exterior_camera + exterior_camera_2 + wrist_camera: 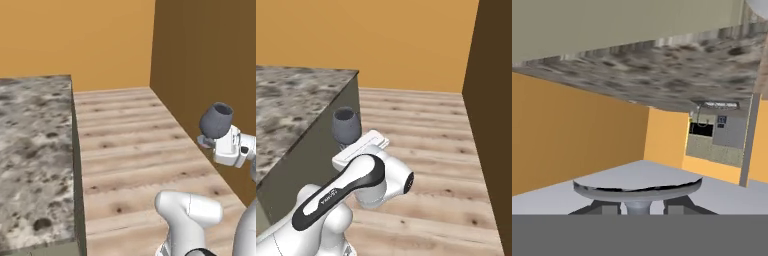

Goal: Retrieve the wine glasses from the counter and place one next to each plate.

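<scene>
My gripper (209,140) is shut on the stem of a grey-blue wine glass (216,120) and holds it upright in the air above the wooden floor. In the right base view the glass (346,125) stands over the white hand, close to the corner of a stone-topped unit (291,100). The hand view has the glass's round base (637,189) just past my gripper (639,209), with the stem between the dark fingertips (610,208). I cannot tell whether this unit is the counter. The plates are out of view.
The speckled stone top (32,150) with its olive-grey side fills the left. A plank floor (130,145) runs ahead to an orange wall (75,40). A dark brown wall (210,55) closes the right side, near the hand.
</scene>
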